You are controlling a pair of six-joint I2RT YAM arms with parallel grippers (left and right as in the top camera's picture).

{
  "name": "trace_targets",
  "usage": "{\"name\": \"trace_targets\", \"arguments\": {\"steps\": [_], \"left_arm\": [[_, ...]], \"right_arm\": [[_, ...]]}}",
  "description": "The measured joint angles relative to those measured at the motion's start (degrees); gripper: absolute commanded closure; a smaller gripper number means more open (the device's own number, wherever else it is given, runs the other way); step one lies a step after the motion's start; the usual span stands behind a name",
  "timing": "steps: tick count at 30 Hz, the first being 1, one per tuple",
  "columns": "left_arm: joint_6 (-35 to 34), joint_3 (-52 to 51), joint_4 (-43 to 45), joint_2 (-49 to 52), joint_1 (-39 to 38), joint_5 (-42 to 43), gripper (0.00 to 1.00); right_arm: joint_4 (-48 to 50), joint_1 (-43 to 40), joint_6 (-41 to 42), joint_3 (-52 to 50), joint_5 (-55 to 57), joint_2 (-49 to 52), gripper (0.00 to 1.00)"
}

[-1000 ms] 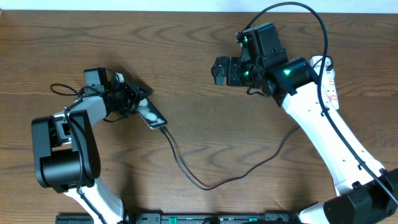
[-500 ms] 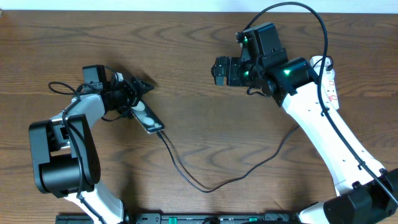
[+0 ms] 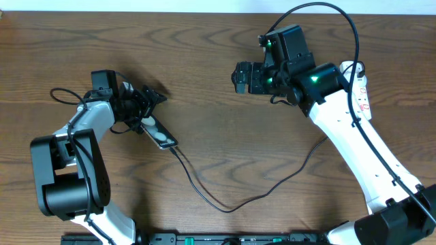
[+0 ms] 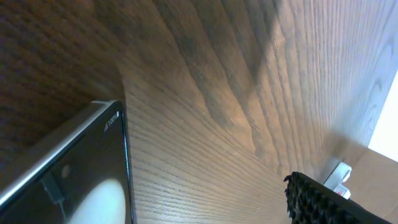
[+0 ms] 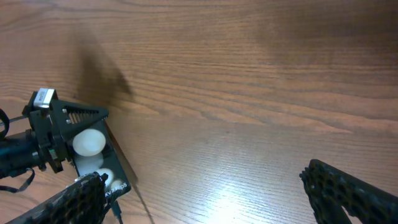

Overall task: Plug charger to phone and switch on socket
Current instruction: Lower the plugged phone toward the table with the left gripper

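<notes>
The black phone (image 3: pixel 159 132) lies flat on the wooden table, its glossy screen reflecting round white spots. My left gripper (image 3: pixel 147 109) stands open over its far end, jaws wide and not closed on it. In the left wrist view the phone (image 4: pixel 62 180) fills the lower left and one black finger pad (image 4: pixel 320 202) shows at the lower right. The thin black charger (image 3: pixel 225 206) runs from the phone's near end in a long loop toward the right. The white socket (image 3: pixel 364 92) lies at the right edge, partly behind the right arm. My right gripper (image 3: pixel 241 77) hangs open and empty, well above the table.
In the right wrist view the phone (image 5: pixel 93 163) and the left gripper (image 5: pixel 53 134) sit at the lower left, with bare wood between my right fingertips (image 5: pixel 348 196). Thick black arm cables (image 3: pixel 65 95) loop beside the left arm.
The left gripper has opened and let go of the phone. The phone has slid and turned slightly toward the lower left, and the left wrist has drawn back a little. The right arm is still.
</notes>
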Motion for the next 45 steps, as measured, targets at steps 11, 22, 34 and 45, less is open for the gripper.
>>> {"name": "trace_targets", "arguments": {"steps": [11, 22, 34, 45], "left_arm": [[0.0, 0.44, -4.96, -0.52, 0.26, -2.03, 0.1], [-1.01, -0.07, -3.61, -0.81, 0.31, -2.27, 0.1], [-3.08, -0.26, -2.36, -0.83, 0.35, -2.56, 0.1], [-3.48, 0.07, -2.82, -0.83, 0.39, -2.51, 0.09]], "right_arm": [[0.0, 0.0, 0.02, 0.0, 0.0, 0.0, 0.01], [0.0, 0.0, 0.02, 0.0, -0.02, 0.0, 0.01], [0.0, 0.07, 0.02, 0.0, -0.02, 0.0, 0.01], [0.02, 0.07, 0.0, 0.0, -0.02, 0.0, 0.01]]}}
